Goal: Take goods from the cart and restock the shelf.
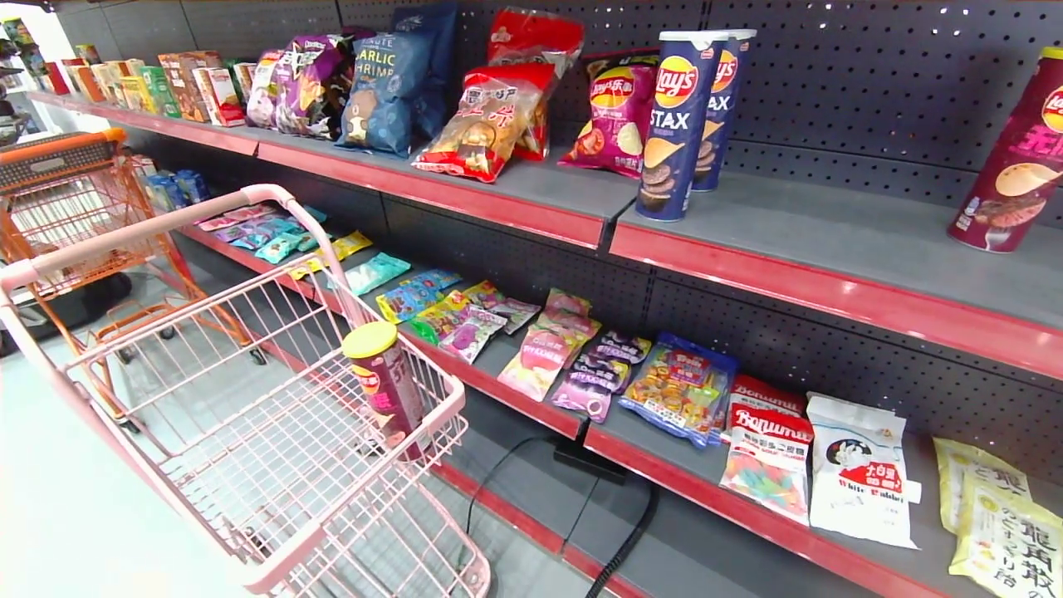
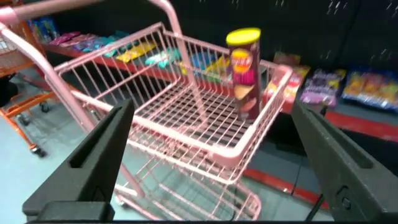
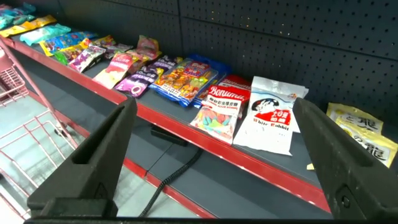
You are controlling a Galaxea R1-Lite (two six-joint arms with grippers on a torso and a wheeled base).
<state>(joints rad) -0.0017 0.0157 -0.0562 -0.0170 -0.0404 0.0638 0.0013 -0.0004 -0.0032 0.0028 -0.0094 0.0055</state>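
Fingers [image 2: 93, 165] of the left gripper [image 2: 208, 168] are spread and empty, facing the cart [image 2: 186, 140]; the right gripper [image 3: 211, 165] is spread too, empty, over the lower shelf [image 3: 249, 160]. In the head view's lower left, one can [image 1: 386, 390] stands upright in the cart, not yet picked. At upper right the top shelf [image 1: 830, 237] has room between blue cans [image 1: 685, 124] and a red can [image 1: 1013, 158]. The restocking seems all ahead.

Orange cart [image 1: 62, 158] (far left), black cable [image 1: 623, 548]
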